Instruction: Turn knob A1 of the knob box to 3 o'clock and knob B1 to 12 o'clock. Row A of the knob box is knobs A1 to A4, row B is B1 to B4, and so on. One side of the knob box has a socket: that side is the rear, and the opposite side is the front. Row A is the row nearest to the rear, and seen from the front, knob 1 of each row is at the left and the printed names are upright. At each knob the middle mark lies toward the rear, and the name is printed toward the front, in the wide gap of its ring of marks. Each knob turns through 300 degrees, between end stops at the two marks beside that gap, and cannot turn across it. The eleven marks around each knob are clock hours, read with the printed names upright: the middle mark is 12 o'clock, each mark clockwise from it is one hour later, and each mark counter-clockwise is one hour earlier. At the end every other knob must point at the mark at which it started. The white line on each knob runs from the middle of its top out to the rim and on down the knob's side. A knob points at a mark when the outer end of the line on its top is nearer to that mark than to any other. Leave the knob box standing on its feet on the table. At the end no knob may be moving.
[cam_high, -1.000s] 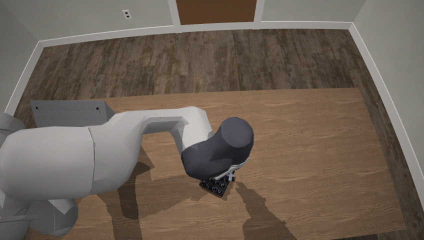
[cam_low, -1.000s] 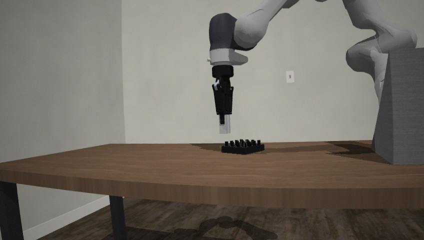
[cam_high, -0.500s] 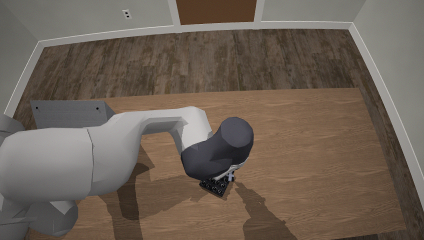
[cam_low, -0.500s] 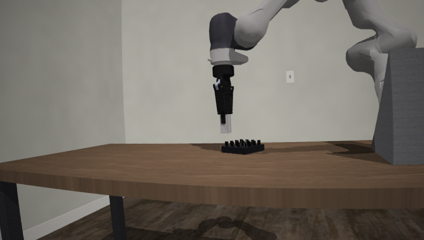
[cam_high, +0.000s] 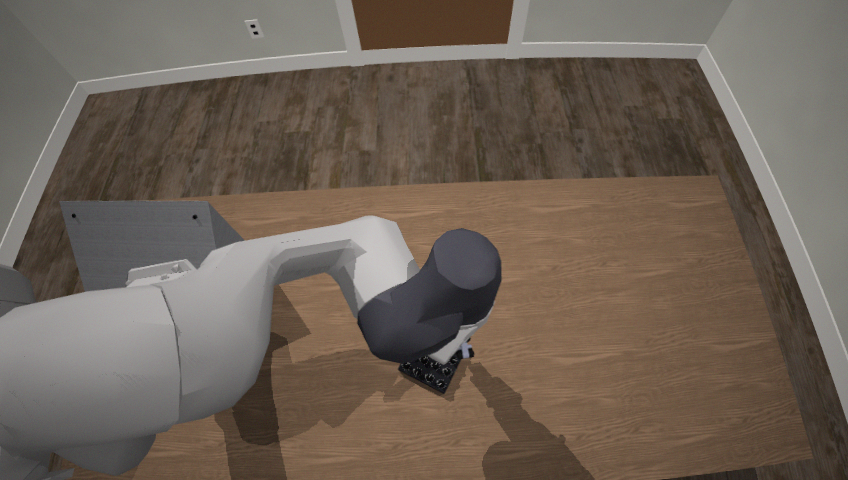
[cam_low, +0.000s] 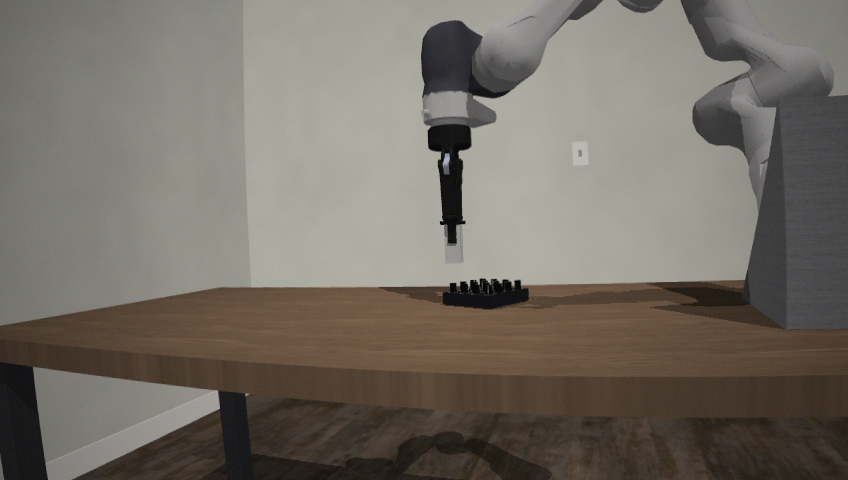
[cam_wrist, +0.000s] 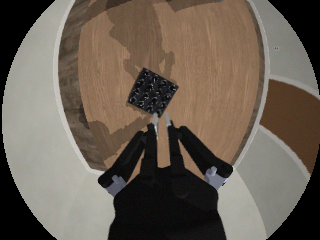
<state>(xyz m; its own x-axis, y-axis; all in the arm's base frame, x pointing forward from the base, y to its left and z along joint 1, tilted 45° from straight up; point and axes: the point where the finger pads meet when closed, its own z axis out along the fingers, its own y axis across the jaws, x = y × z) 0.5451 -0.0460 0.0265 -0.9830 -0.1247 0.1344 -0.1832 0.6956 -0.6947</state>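
Hanging point-down above the knob box (cam_low: 485, 297), the gripper (cam_low: 454, 252) has its two slim pale fingertips drawn nearly together with only a narrow slit between them, and nothing is caught there. Air separates the tips from the knobs in the exterior view; the gripper stands over the box's left end as that view shows it. Its black linkage is angular and matte, widening upward to a round black collar and then a white flange.

Below it, the knob box is a low, flat, square-cornered slab of dull black, its upper face studded with rows of short cylindrical knobs; their white lines and printed names are too small to read. It stands flat on the counter (cam_low: 238, 333), well in from every edge, near the middle of the front half in the top view. The counter is a broad board of warm brown wood with long streaky grain and a thick rounded front edge, carried on dark square legs.

Farther back, the arm (cam_high: 285, 255) is smooth, glossy white with a dark grey faceted wrist joint, rising from a grey, finely ribbed block-shaped pedestal (cam_low: 797, 237) at the counter's far corner
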